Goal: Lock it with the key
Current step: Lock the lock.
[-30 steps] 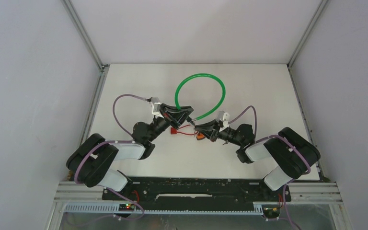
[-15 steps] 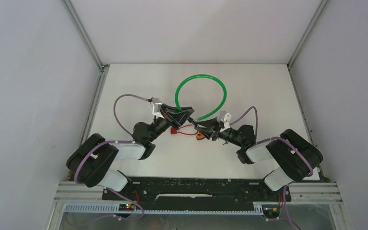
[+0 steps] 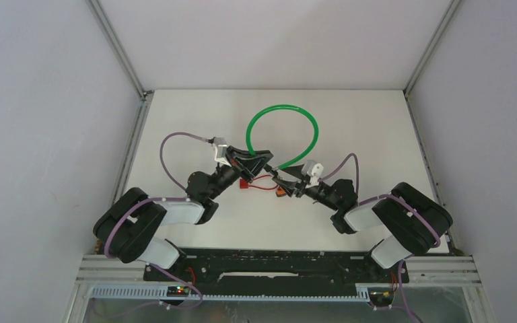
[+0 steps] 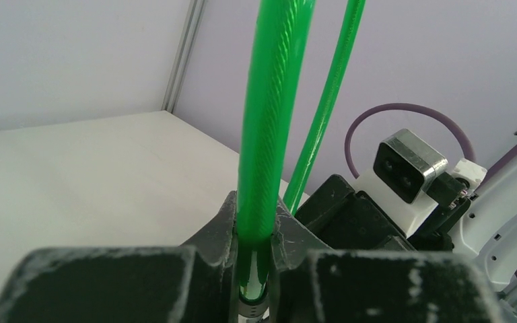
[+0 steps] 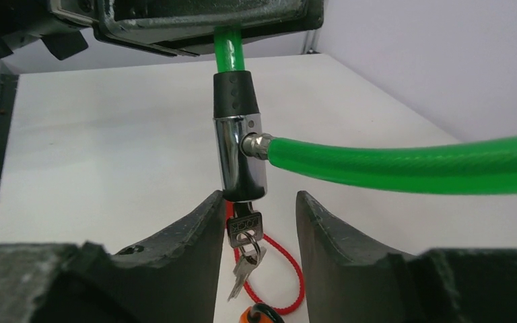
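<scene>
Clamping the green cable (image 4: 264,134) just above its black collar, the left gripper (image 4: 252,237) has its jaws clenched on the cable from both sides. In the left wrist view the cable rises straight up out of the grip. A thinner-looking stretch of the same loop runs up behind it.

The right gripper (image 5: 259,217) has its jaws spread, grasping nothing. Its two dark fingers (image 5: 188,232) stand to either side of the key (image 5: 244,222). The key's head sits closer to the finger on the left of that view, and whether it touches that finger I cannot tell. The key is seated in the lower end of the chrome lock barrel (image 5: 240,161), which hangs upright under the left gripper. The cable's free end is plugged into the barrel's side.

Below the key, a second key (image 5: 241,272) dangles from the same ring. A red cord (image 5: 288,269) loops down to an orange tag (image 5: 260,315) on the white table (image 3: 370,134).

From above, the two grippers meet nose to nose near the table's middle, with the cable's loop arching away from them toward the far edge. The right arm's wrist camera (image 4: 407,165) shows in the left wrist view, close beside the cable.
</scene>
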You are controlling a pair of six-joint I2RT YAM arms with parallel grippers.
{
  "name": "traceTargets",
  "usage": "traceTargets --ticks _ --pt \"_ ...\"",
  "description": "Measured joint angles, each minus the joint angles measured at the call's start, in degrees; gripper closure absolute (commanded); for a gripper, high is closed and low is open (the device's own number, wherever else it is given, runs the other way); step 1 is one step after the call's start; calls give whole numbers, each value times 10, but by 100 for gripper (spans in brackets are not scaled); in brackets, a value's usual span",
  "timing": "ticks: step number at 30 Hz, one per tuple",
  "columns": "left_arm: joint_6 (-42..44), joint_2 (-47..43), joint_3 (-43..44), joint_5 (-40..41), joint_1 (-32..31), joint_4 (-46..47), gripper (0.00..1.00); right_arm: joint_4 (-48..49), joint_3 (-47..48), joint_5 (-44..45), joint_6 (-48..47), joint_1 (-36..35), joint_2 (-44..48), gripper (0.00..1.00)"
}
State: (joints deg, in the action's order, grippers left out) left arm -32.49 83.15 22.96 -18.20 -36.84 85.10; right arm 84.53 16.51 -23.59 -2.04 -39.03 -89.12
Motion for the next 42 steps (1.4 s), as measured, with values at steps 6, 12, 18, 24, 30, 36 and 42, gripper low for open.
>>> traceTargets --ticks 6,12,18,24,30,36,42 --pt "2 0 0 14 -1 -1 100 0 -7 36 -26 -3 -1 46" --pt "5 -3 0 24 -1 -1 100 0 -7 48 -45 -11 -9 54" --pt "6 -3 0 30 -1 -1 100 0 -7 49 -56 -16 -10 68" --pt "6 -3 0 31 -1 -1 100 0 -7 43 -61 -19 -10 83" --pt "6 -3 0 34 -1 -2 100 0 -7 42 -70 -20 -10 100" --pt "7 -3 0 24 -1 -1 100 0 -7 18 -67 -13 -10 100" --pt "26 -3 0 -2 -1 0 100 -2 -7 -20 -54 1 -10 100"
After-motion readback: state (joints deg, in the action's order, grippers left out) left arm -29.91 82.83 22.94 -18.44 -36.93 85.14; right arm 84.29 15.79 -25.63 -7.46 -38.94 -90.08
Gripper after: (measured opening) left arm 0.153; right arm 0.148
